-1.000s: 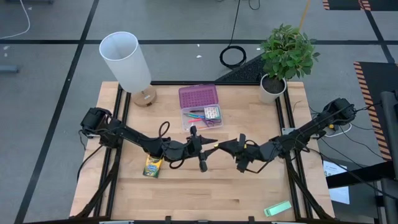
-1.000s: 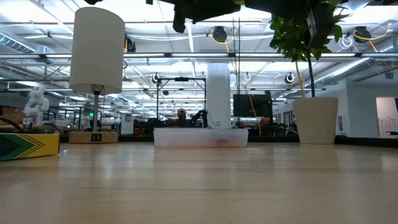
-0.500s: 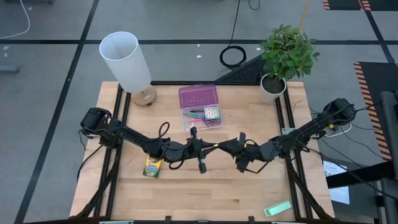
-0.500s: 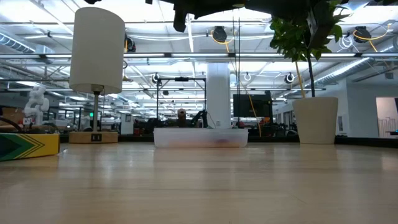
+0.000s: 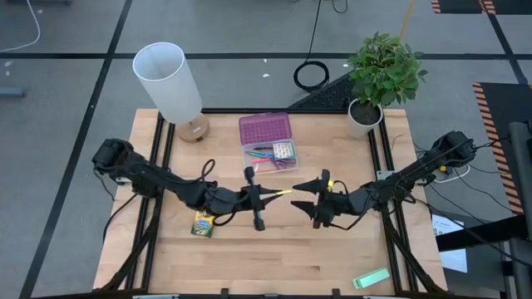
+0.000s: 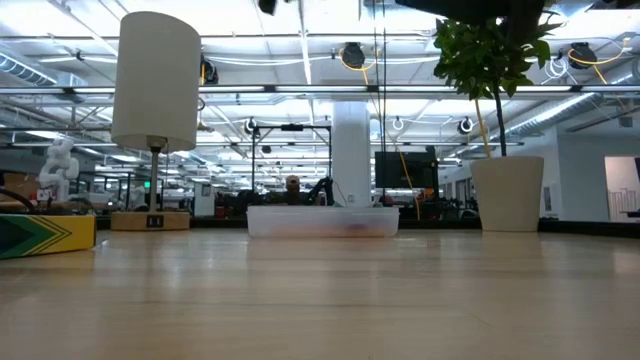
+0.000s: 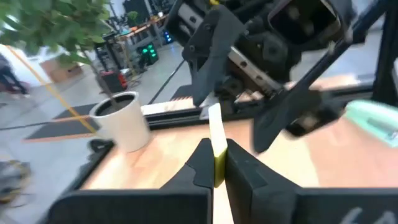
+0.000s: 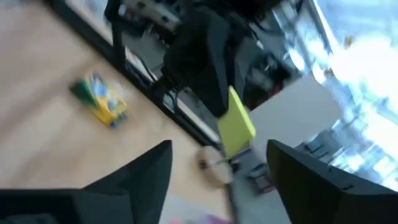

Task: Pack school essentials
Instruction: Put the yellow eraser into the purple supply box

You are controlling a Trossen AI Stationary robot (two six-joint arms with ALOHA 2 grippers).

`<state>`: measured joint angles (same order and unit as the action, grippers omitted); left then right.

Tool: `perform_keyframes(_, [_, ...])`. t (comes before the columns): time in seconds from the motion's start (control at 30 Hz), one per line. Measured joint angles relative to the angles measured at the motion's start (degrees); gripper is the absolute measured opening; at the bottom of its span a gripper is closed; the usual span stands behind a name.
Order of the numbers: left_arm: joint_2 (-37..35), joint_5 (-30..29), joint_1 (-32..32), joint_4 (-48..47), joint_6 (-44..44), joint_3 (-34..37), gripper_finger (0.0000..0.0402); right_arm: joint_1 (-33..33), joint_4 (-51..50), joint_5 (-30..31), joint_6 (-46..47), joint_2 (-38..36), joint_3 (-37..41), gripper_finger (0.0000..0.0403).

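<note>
The tiny yellow block [image 5: 283, 193] hangs above mid-table, pinched edge-on in the left gripper [image 5: 268, 196], probably for carrying to the clear case [image 5: 268, 154] just beyond. The right gripper [image 5: 304, 195] faces it, fingers spread, holding nothing.

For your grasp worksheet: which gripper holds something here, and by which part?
The left gripper pinches the thin yellow block by one end; the right gripper is open, empty.

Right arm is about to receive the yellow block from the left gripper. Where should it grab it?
Grip the free end of the yellow block that sticks out past the left gripper, coming straight on from the right gripper, open jaws spanning its thin flat faces.
</note>
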<state>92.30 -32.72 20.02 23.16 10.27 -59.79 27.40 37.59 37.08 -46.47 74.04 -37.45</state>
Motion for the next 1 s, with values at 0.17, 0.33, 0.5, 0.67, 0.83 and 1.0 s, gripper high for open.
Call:
perform_keyframes(0.17, [-4.15, -3.83, 3.06, -8.44, 4.36, -0.09, 0.0026, -0.04, -0.08, 0.11, 23.93, 0.0, 0.0, 0.0289])
perform_keyframes(0.33, [-5.66, -3.83, 7.57, -14.24, 12.02, -0.11, 0.0028, -1.67, 0.11, 0.26, 45.5, 0.0, 0.0, 0.0292])
perform_keyframes(0.5, [-5.64, -5.77, 11.38, -18.53, 24.85, -0.04, 0.0029, -4.05, -0.54, -1.14, 63.63, 0.0, 0.0, 0.0284])
perform_keyframes(0.67, [-5.41, -9.68, 13.77, -21.69, 37.41, -0.04, 0.003, -6.01, -0.5, -9.46, 73.01, 0.01, 0.4, 0.0282])
perform_keyframes(0.83, [-5.43, -13.1, 15.0, -23.5, 47.37, -0.04, 0.003, -6.87, 2.35, -15.09, 78.87, 0.02, 0.91, 0.0281])
perform_keyframes(1.0, [-5.43, -13.94, 16.07, -23.34, 57.0, -0.04, 0.003, -6.79, 7.65, -18.02, 81.26, 0.87, 1.77, 0.0281])
